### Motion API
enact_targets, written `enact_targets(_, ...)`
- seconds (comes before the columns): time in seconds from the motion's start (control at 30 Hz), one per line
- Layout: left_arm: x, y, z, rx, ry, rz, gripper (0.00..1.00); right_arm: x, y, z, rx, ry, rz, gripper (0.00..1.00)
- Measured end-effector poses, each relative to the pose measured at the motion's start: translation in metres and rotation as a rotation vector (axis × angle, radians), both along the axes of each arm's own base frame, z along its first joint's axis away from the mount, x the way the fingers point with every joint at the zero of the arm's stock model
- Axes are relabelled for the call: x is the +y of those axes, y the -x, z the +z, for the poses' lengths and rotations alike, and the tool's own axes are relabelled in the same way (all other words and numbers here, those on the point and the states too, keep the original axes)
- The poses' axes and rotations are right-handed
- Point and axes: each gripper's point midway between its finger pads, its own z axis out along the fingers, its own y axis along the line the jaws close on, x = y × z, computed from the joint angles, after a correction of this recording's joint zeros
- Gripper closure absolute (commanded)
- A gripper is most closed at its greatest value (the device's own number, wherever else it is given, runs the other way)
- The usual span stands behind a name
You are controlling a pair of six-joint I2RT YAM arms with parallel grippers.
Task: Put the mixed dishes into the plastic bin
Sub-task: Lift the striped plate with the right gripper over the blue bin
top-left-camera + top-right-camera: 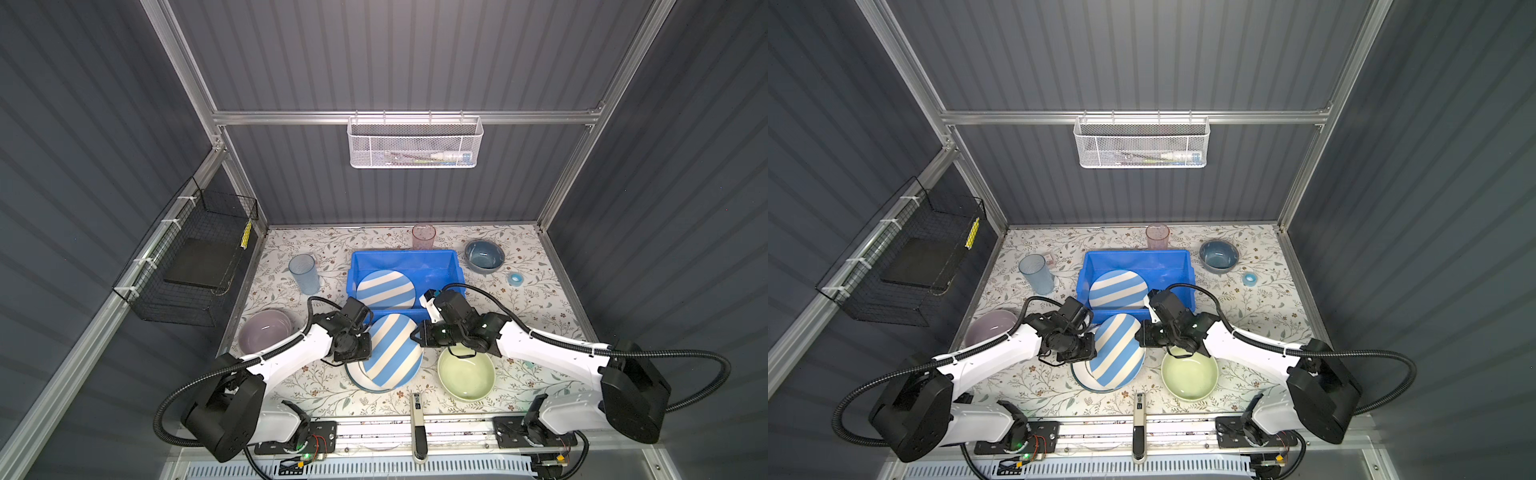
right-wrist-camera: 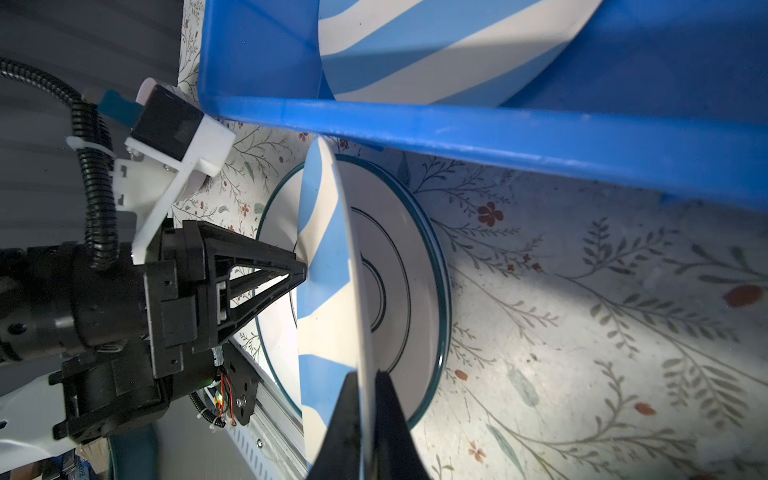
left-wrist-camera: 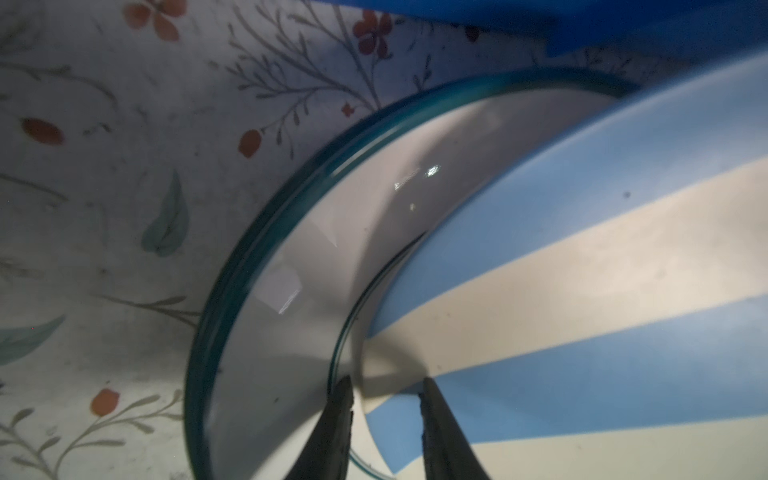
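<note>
In both top views the striped plate (image 1: 392, 353) hangs tilted just short of the plastic bin (image 1: 353, 270), over the white dark-rimmed plate (image 1: 356, 380) on the counter (image 1: 540, 299). My left end effector (image 1: 369, 332) is open at one rim and my right end effector (image 1: 414, 335) pinches the opposite rim.

Left wrist: my fingers (image 3: 340, 415) straddle the matte, thin rim, with glossy glaze below it.

Right wrist: I am clamped on the knife-thin edge. I should raise both sides evenly, clear the bin's lipped wall, and lay the plate on the second striped plate (image 2: 436, 50) — smooth ceramic may slip.
</note>
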Motion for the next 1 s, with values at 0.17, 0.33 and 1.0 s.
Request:
enact_targets(0.17,0.002,-0.008,0.020,-0.042,-0.012,0.011,0.66,-0.003,0.003,0.005,-0.003,0.001,0.004,1.00)
enact_targets(0.33,0.003,-0.017,0.042,-0.090,-0.023,0.018,0.57,-0.006,0.006,0.011,-0.005,0.021,0.019,1.00)
enact_targets(1.0,0.045,-0.067,0.092,-0.221,-0.110,0.163,0.53,-0.019,-0.024,0.099,-0.165,0.059,0.012,1.00)
